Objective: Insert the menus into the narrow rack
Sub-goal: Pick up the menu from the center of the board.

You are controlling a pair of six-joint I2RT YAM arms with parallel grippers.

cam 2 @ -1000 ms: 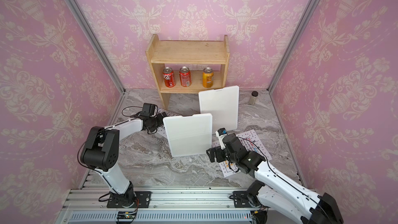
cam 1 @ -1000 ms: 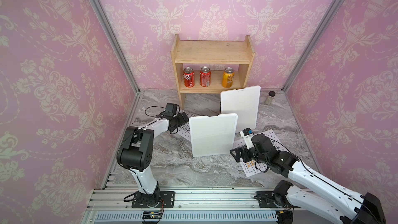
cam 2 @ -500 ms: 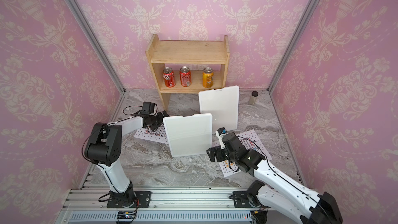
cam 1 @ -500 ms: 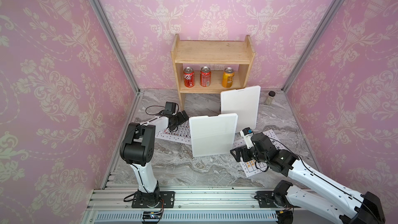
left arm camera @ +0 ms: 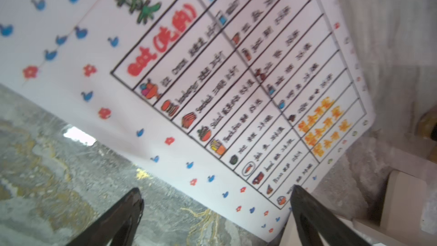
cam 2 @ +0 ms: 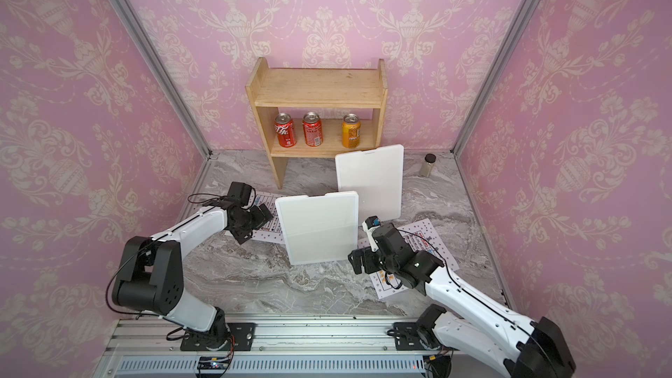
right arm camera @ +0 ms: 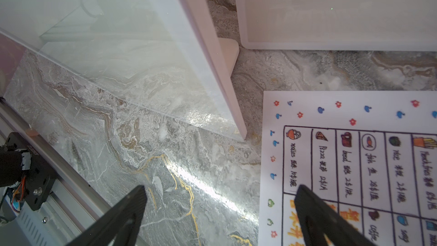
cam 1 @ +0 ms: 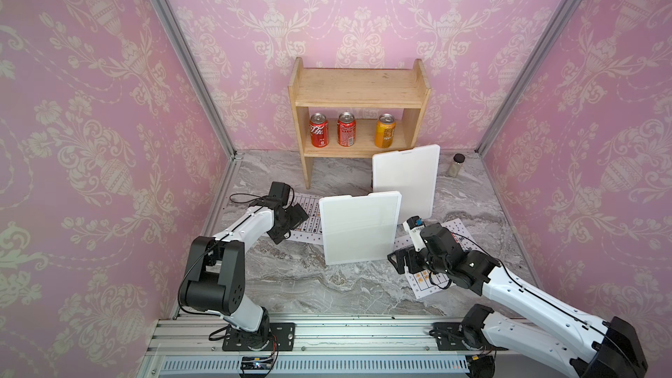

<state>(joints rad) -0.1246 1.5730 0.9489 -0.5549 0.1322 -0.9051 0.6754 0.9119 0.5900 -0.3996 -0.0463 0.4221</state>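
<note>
Two menus lie flat on the marble table. The left menu [cam 1: 309, 212] [left arm camera: 212, 79] is partly hidden behind the near rack panel, with my left gripper [cam 1: 294, 225] [left arm camera: 216, 190] open low over its edge. The right menu [cam 1: 458, 230] [right arm camera: 354, 162] lies under my right arm. My right gripper [cam 1: 400, 263] [right arm camera: 220, 186] is open, one fingertip over the sheet's corner and the other over bare marble. Two thin white rack panels stand upright: a near one [cam 1: 358, 227] [right arm camera: 118, 43] between the arms and a far one [cam 1: 405, 180] [right arm camera: 331, 8].
A wooden shelf [cam 1: 360, 85] at the back wall holds three drink cans [cam 1: 346, 129]. A small dark-capped jar [cam 1: 456, 165] stands at the back right. Pink walls close in three sides, and a metal rail [cam 1: 327, 332] runs along the front.
My left gripper has drawn back toward the front over the left menu, and its arm has shifted. More of that sheet now shows. The right arm has barely moved.
</note>
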